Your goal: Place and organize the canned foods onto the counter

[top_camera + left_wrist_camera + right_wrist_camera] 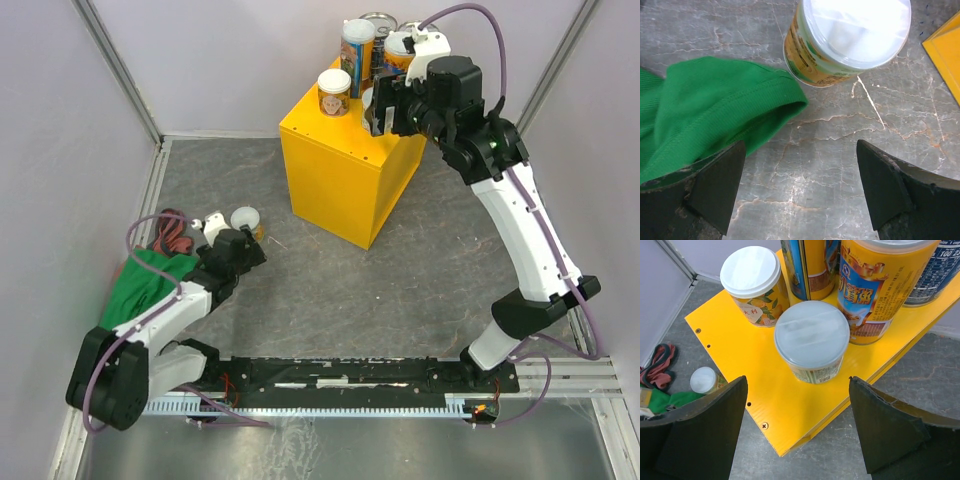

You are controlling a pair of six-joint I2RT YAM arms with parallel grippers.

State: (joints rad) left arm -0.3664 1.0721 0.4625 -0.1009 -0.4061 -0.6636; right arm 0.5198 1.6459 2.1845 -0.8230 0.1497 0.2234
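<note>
The yellow counter (pixel 345 185) carries several cans: two small pale-lidded ones (pixel 334 91), two tall colourful ones (pixel 357 55) (pixel 400 52) and a blue one (pixel 379 24). My right gripper (pixel 383 118) hangs open and empty over the counter's near right part. In its wrist view the gripper (pixel 797 425) is just short of a small pale-lidded can (pixel 812 340) standing upright on the counter top (pixel 765 390). One small can (pixel 245 217) stands on the floor. My left gripper (pixel 248 247) is open and empty just short of that can (pixel 850 40).
A green cloth (pixel 150 285) lies on the grey floor at the left, its edge next to the floor can (pixel 715 110). A dark red strap (pixel 175 235) lies behind it. Pale walls enclose the floor on three sides. The counter's corner (pixel 946 55) shows at the right.
</note>
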